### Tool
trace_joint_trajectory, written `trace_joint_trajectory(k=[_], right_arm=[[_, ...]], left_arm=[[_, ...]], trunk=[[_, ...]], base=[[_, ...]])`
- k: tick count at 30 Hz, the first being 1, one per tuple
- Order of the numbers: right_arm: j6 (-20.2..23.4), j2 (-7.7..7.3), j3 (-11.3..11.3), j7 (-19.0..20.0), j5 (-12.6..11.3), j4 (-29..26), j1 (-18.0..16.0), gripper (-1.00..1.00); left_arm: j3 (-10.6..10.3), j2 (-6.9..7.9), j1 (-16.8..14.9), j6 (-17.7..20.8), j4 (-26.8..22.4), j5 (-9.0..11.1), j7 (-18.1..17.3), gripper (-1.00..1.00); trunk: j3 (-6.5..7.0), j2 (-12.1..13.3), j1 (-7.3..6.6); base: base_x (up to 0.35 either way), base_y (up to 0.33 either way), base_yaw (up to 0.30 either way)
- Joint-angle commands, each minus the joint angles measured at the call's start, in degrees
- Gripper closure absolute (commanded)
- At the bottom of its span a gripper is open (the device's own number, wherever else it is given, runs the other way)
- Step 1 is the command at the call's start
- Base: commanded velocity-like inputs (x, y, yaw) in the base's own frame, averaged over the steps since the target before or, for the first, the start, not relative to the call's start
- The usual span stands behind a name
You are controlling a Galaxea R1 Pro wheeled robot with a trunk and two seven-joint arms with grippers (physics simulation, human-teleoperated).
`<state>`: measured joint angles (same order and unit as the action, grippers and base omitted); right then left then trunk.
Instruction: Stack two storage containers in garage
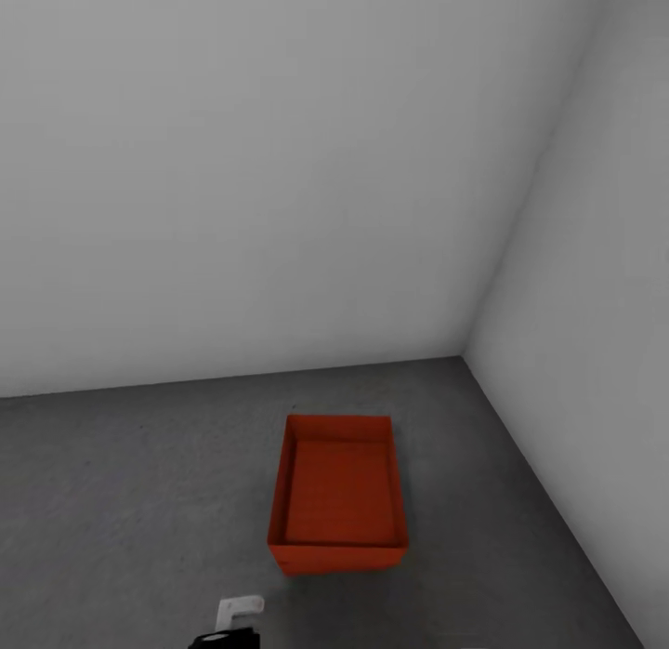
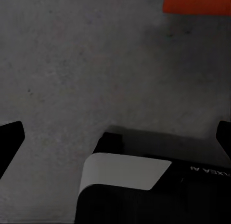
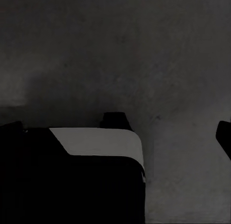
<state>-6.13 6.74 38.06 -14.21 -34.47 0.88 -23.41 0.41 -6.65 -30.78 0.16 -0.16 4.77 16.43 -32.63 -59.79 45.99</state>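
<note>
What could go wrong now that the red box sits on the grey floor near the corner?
1. The storage container sits close in front of the robot's base; rolling forward could nudge it.
2. It lies near the wall in the corner, leaving little room to approach from that side for stacking another.

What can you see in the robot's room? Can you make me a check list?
Surface: grey speckled floor.
Job's things: one orange-red bin stands upright on the floor near the corner, open top up. A ledge along its front edge might be a second bin; cannot tell.
Clutter: nothing seen.
Grippers: left gripper has its fingers wide apart, holding nothing, above the floor with the bin's edge ahead. Right gripper is also apart, holding nothing.
Cables: nothing seen.
Surroundings: plain white walls meet in a corner behind the bin.
</note>
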Motion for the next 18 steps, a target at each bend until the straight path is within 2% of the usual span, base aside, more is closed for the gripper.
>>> trace_joint_trajectory(k=[1,5,10,14,18], right_arm=[[-0.22,0.04,0.52,0.54,-0.49,0.09,0.35,-1.00],[-0.22,0.03,0.52,3.80,0.72,0.11,2.94,-1.00],[-0.53,0.09,0.52,4.92,1.97,0.11,5.76,-1.00],[-0.64,0.08,0.52,5.10,2.23,0.12,6.58,-1.00],[-0.70,0.04,0.51,5.14,2.23,0.14,6.74,-1.00]], left_arm=[[-0.06,0.00,0.33,0.02,-0.02,0.65,-0.17,-1.00],[-0.06,0.29,2.97,0.02,-0.02,1.45,-1.47,-1.00],[-0.06,0.75,6.16,-0.07,-0.02,2.01,-1.83,-1.00],[-0.06,0.91,8.33,-1.18,-0.02,2.21,-1.90,-1.00],[-0.06,0.93,9.00,-2.34,-0.02,2.25,-1.86,-1.00]], trunk=[[0.05,-0.03,0.00],[0.41,-0.03,0.00],[0.85,-0.03,0.00],[1.21,-0.03,0.00],[1.56,-0.03,0.00]], base=[[0.000,0.000,0.000],[0.000,0.000,0.000],[0.000,0.000,0.000],[0.000,0.000,0.000],[0.000,0.000,0.000]])
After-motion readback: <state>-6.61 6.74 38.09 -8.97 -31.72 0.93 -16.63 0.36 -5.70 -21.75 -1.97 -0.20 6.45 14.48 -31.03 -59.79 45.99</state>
